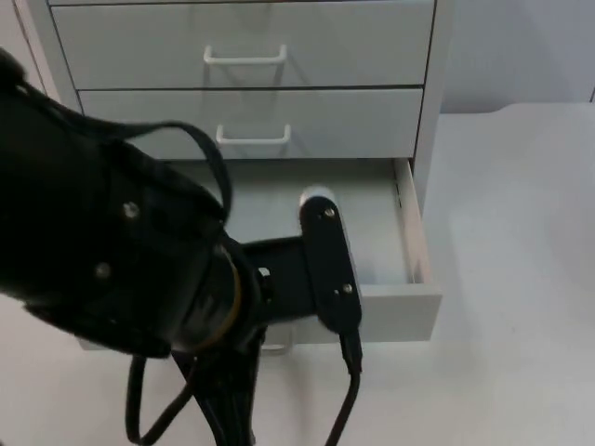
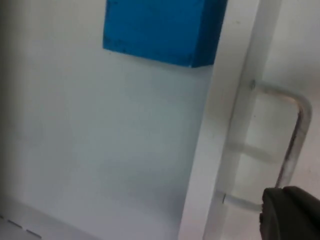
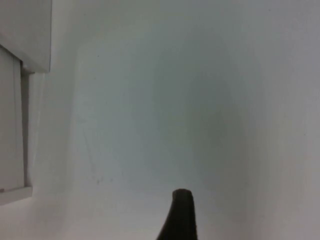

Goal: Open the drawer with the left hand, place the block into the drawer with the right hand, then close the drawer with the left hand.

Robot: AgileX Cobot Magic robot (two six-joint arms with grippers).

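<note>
Left arm (image 1: 139, 269) overhangs the open drawer (image 1: 409, 307), masking its front.
Blue block (image 2: 160, 30) lies inside the drawer; handle (image 2: 295, 135) beside left end effector (image 2: 292, 212), shut. Right end effector (image 3: 181, 215) over bench (image 3: 165, 100), partly open.

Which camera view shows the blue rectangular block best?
The left wrist view: the blue rectangular block lies plainly inside the open white drawer. In the top view the left arm hides it. The right wrist view looks at the white table.
</note>
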